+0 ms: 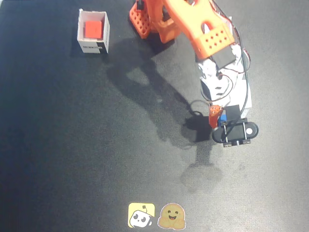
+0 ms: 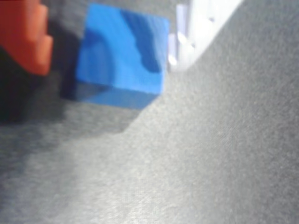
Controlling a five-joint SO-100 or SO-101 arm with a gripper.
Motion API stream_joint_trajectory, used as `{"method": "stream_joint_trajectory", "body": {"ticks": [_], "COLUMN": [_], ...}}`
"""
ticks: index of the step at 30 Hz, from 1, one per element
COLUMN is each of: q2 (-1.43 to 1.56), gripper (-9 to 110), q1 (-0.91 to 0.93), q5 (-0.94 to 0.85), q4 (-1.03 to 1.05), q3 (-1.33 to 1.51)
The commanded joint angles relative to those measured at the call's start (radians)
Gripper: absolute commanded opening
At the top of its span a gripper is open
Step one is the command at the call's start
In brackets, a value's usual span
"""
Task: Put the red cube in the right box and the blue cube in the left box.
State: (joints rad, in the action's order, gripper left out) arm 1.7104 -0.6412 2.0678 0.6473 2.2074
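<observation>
The red cube (image 1: 92, 29) lies inside the right box (image 1: 80, 30), a small white open box at the top left of the fixed view. The blue cube (image 1: 222, 116) sits on the dark table at the right. In the wrist view the blue cube (image 2: 121, 53) lies between my orange finger (image 2: 28, 39) and my white finger (image 2: 196, 28). It touches the white one, and a dark gap separates it from the orange one. My gripper (image 1: 219, 118) is low around it. A white edge (image 1: 248, 94) behind the arm may be the left box; most of it is hidden.
The arm's orange base (image 1: 145, 19) stands at the top centre, just right of the box with the red cube. Two small stickers (image 1: 155, 215) lie at the table's front edge. The arm's shadow falls across the middle of the table.
</observation>
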Motion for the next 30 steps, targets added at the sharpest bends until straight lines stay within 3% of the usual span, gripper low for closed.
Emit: {"method": "stream_joint_trajectory", "body": {"ticks": [1,22,30], "q2": [-0.017,-0.127,-0.120], "gripper": [22,19,11], "q1": [-0.009,-0.051,-0.048], "q5": [0.008,0.081,0.086], "q4": [-0.032,-0.084,-0.083], "q3": [-0.061,-0.054,-0.023]}}
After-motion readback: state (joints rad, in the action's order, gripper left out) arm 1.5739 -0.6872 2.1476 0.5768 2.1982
